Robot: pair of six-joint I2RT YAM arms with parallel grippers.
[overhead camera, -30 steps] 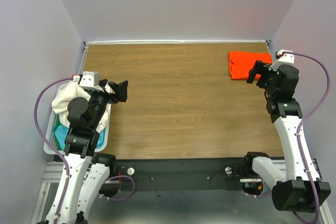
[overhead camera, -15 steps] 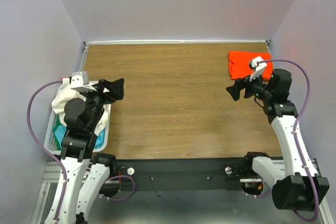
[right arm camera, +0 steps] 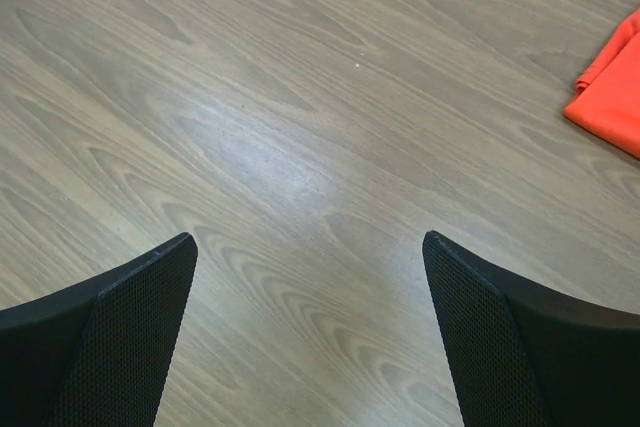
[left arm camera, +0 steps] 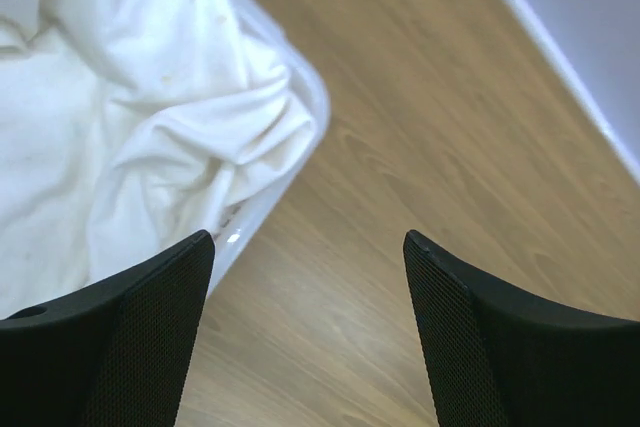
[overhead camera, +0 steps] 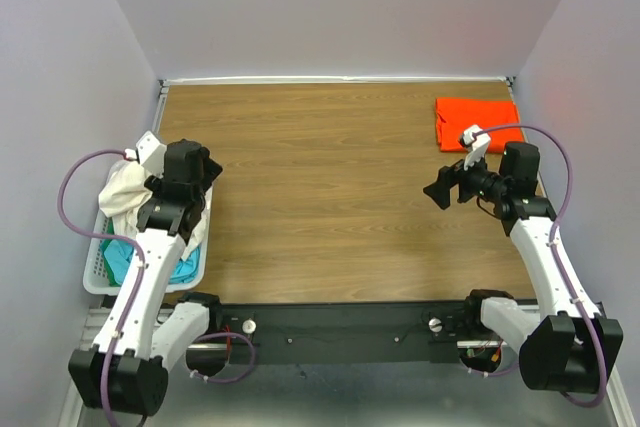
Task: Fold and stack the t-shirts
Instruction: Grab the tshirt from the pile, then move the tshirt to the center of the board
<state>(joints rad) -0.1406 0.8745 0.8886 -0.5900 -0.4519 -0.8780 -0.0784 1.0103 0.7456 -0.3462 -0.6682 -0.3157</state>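
Note:
A cream-white t-shirt (overhead camera: pixel 122 192) lies bunched on top of the white basket (overhead camera: pixel 95 272) at the left, with a light blue t-shirt (overhead camera: pixel 120 259) under it. In the left wrist view the cream-white t-shirt (left arm camera: pixel 130 117) spills to the basket rim (left arm camera: pixel 300 147). My left gripper (overhead camera: pixel 203 177) (left arm camera: pixel 308 239) is open over bare wood, just right of the basket's corner. An orange t-shirt (overhead camera: pixel 478 122) lies folded at the back right; its corner (right arm camera: pixel 610 87) shows in the right wrist view. My right gripper (overhead camera: pixel 440 190) (right arm camera: pixel 309 239) is open above bare table, nearer and left of it.
The wooden table (overhead camera: pixel 330 197) is bounded by a raised white strip at the back (overhead camera: pixel 340 79) and grey walls on both sides. The basket sits at the table's left edge. Purple cables loop beside both arms.
My left gripper has pulled back toward the basket and tipped downward, its jaws slightly narrower. My right gripper has swung left and nearer, away from the orange t-shirt.

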